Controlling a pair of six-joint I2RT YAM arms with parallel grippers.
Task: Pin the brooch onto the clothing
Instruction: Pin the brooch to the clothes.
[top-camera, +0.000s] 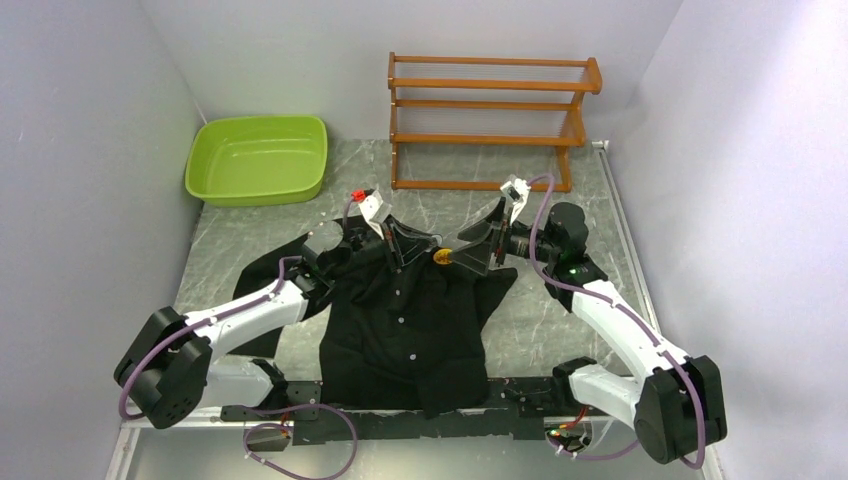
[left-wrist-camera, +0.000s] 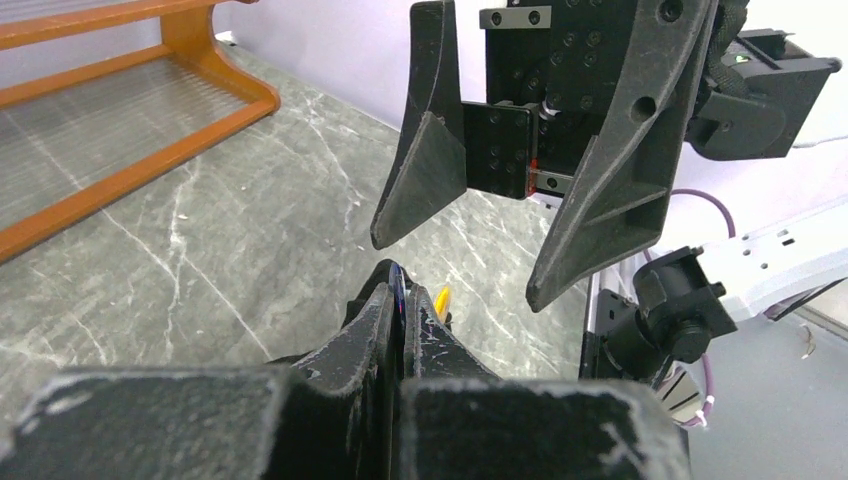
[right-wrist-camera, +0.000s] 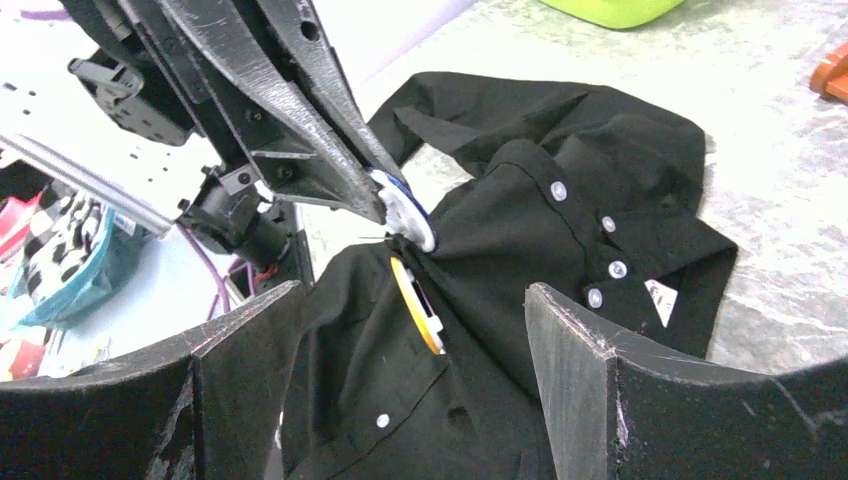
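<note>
1. Containers. The green basin (top-camera: 258, 158) sits at the far left corner of the table (top-camera: 560, 320), its inside showing plain green. The wooden rack (top-camera: 490, 120) stands beside it.
2. The clothing (top-camera: 400, 330) lies spread between the arms, collar toward the rack.
3. The left gripper (right-wrist-camera: 385, 205) is clamped on the brooch (right-wrist-camera: 418, 305) near the collar. It pinches the blue-rimmed disc (right-wrist-camera: 405, 210), and the orange face hangs just below.
4. The right gripper (left-wrist-camera: 455, 270) stands wide apart, flanking the brooch and gripping nothing.
5. Limits of view. The brooch appears edge-on (only a sliver in the left wrist view). Its pin cannot be made out. The left arm covers part of one sleeve.
</note>
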